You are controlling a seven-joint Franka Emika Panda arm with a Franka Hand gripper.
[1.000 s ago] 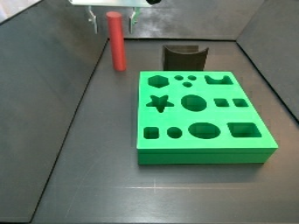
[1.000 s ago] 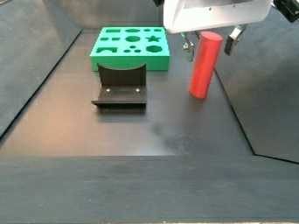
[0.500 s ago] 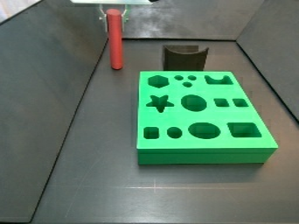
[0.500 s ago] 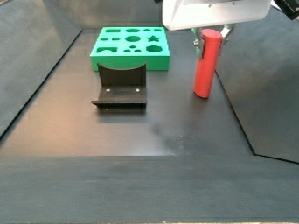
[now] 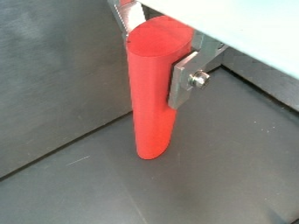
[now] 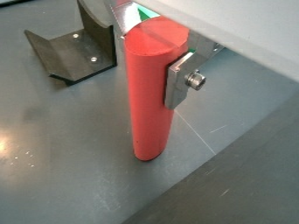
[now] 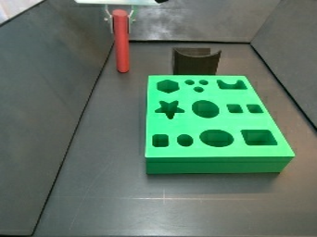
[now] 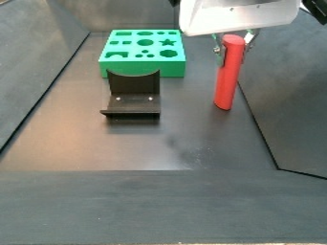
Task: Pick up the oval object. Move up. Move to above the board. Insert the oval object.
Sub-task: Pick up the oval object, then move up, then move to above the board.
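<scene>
Starting at your left in a side view, the red peg [image 7: 122, 43] stands upright on the dark bench [image 7: 87, 157], well apart from the green board [image 7: 214, 125]. The tool [image 7: 121, 13] sits over the peg's top end, closed on it: in both wrist views a silver finger [image 5: 186, 75] lies flat against the peg's upper side, and the peg [image 6: 152, 92] fills the space between the plates. You can see the peg's foot reach the bench surface in both wrist views, though whether it is truly resting there or just clear of it is hard to tell. Further right, the dark fixture [image 7: 195, 61] stands just behind the board's far edge. In a side view from the opposite end, the board [image 8: 144, 53] lies at the back, the fixture [image 8: 133, 96] just in front of it, and the peg [image 8: 228, 72] off to the right under the tool [image 8: 235, 36]
</scene>
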